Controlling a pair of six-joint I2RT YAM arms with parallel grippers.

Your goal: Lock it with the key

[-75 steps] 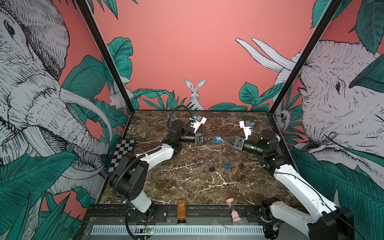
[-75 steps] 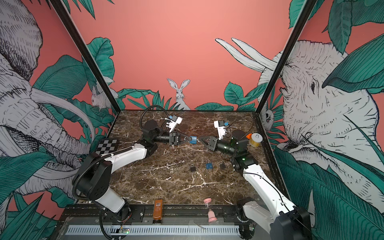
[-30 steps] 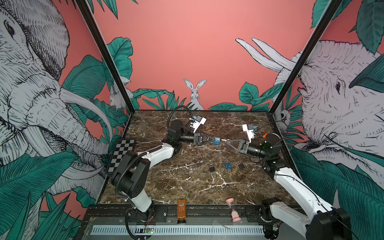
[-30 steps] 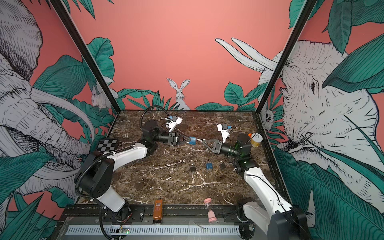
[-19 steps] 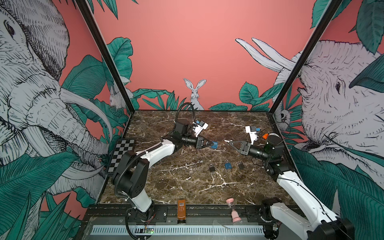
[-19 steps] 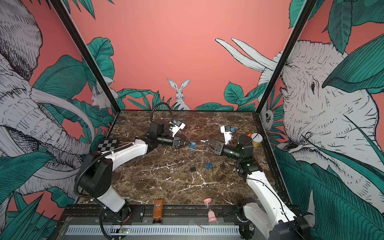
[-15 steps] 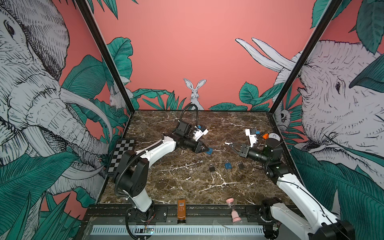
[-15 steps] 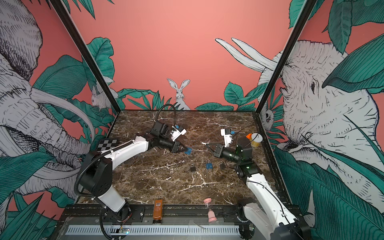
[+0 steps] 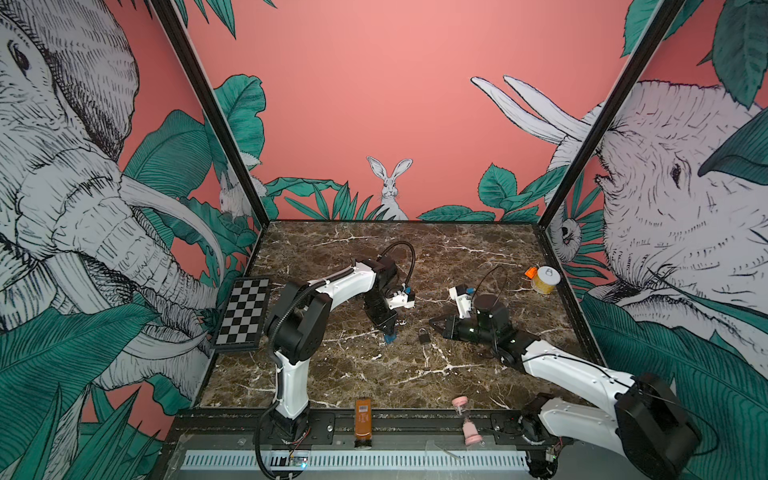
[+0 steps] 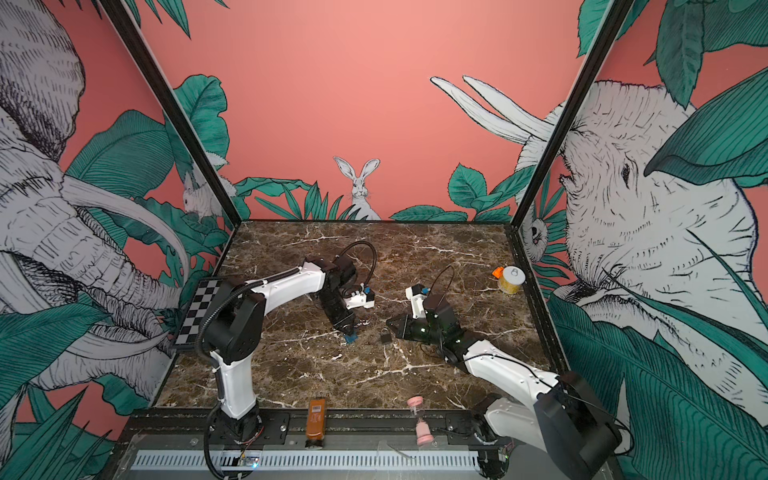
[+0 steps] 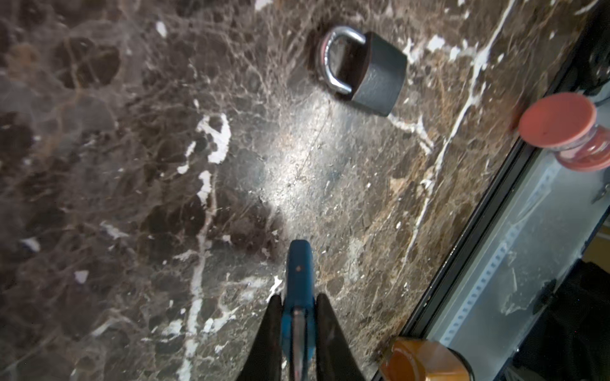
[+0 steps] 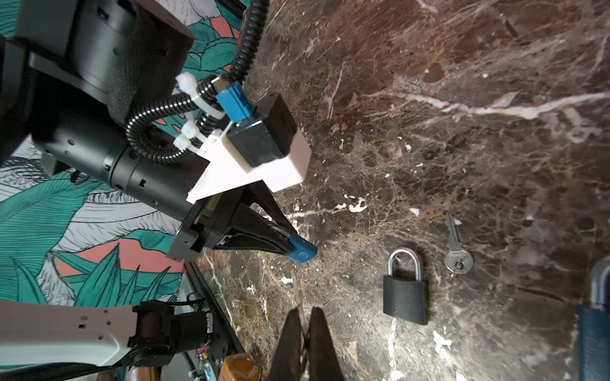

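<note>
While left gripper (image 11: 298, 297) clamps the blue padlock (image 11: 298, 264), right gripper (image 12: 305, 311) pinches the key (image 12: 298, 290) — well apart. Lowering and release left — locked state unclear.

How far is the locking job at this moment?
Done: the left gripper grips the blue padlock, the right gripper grips a key. In hand: padlock held low near the table, key apart from it. Left: set both down and let go.

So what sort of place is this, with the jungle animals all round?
Most likely a robot test booth, not a home or shop: two robot arms mounted on a rail beside a marble-look table, printed jungle panels walling it in, and a checkerboard card at the side.
</note>
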